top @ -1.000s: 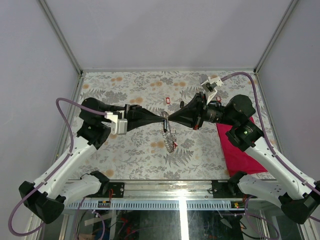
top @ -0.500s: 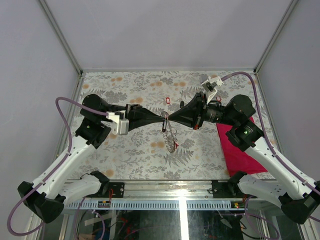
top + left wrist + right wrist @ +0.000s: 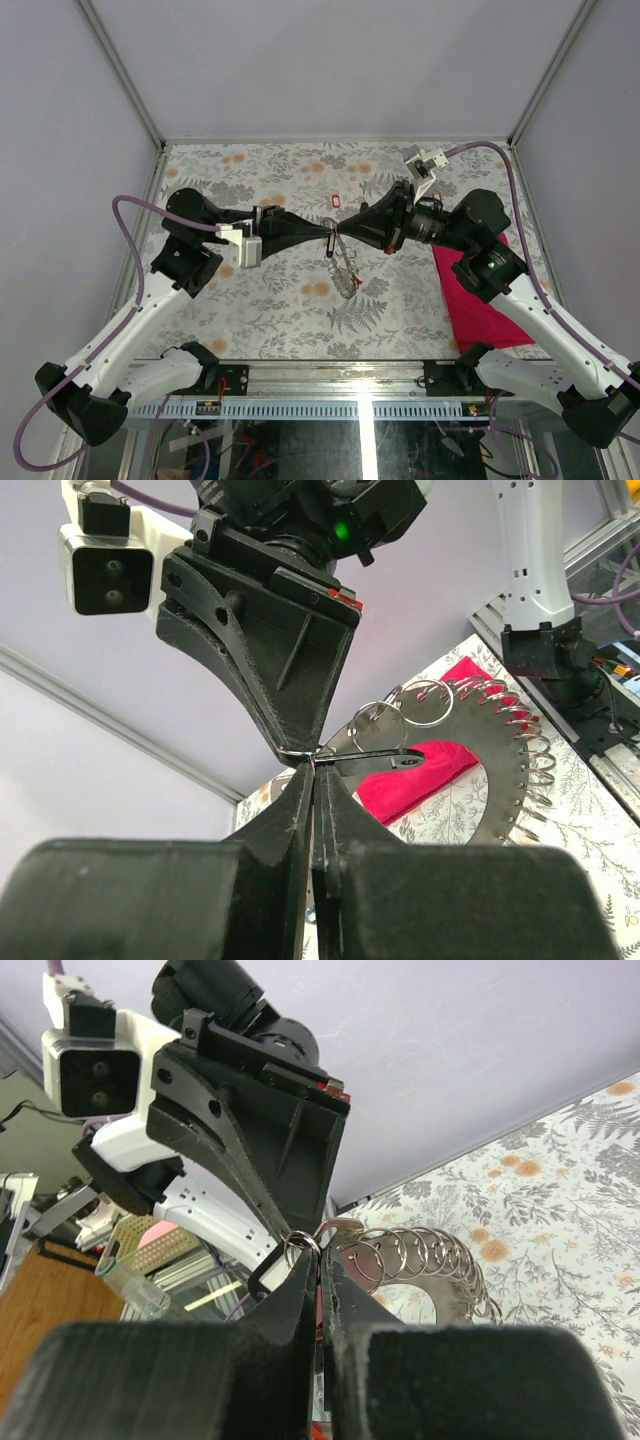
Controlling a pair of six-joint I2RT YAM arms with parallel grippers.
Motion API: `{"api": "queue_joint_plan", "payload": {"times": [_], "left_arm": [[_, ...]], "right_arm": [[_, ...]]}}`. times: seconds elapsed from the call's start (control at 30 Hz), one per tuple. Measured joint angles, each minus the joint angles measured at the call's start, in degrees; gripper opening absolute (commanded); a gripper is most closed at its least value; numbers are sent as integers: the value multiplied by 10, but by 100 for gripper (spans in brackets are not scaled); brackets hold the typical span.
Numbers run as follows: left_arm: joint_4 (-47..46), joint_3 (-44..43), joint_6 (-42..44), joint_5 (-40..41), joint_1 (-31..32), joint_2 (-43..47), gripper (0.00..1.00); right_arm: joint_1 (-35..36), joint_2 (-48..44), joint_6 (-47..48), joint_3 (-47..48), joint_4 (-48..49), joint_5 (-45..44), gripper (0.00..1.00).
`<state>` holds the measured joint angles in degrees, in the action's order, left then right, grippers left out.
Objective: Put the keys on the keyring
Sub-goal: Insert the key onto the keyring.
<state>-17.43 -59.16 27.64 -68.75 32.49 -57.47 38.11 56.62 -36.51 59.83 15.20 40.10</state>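
Keyring [image 3: 343,268] hangs over the table [image 3: 250,300] centre, pinched by 2 closed grippers meeting tip to tip: left gripper [image 3: 328,233] from 9 o'clock, right gripper [image 3: 341,236] from 3 o'clock. 1 red key [image 3: 336,200] lies at 12 o'clock (on the table, apart).

- Patterned table cover [image 3: 260,300]: white ground printed with grey ferns and leaves, with scattered orange blooms.
- Plain red cloth [image 3: 480,300]: solid crimson-pink with no print, at the table's right edge.
- Dark grey metal keyring [image 3: 343,268]: charcoal plate with bright silver wire loops along its rim.
- Small oblong plastic key tag [image 3: 336,201]: red frame with a pale centre, toward the table's far edge.
- Left gripper [image 3: 326,234], right gripper [image 3: 340,236]: matt black.
- Robot arm shells [image 3: 120,340]: white with black joints.
- Thin cables [image 3: 135,270]: purple.
- Enclosure walls [image 3: 330,70]: pale lilac, unpatterned.
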Motion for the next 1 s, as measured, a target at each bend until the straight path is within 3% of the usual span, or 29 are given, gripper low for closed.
{"api": "queue_joint_plan", "payload": {"times": [0.63, 0.8, 1.0], "left_arm": [[42, 0, 37, 43, 6, 0, 0], [45, 0, 39, 46, 9, 0, 15], [51, 1, 38, 48, 12, 4, 18]], "right_arm": [[0, -14, -23, -20, -3, -81, 0], [0, -14, -31, -33, 19, -82, 0], [-3, -19, -30, -45, 53, -97, 0]]}}
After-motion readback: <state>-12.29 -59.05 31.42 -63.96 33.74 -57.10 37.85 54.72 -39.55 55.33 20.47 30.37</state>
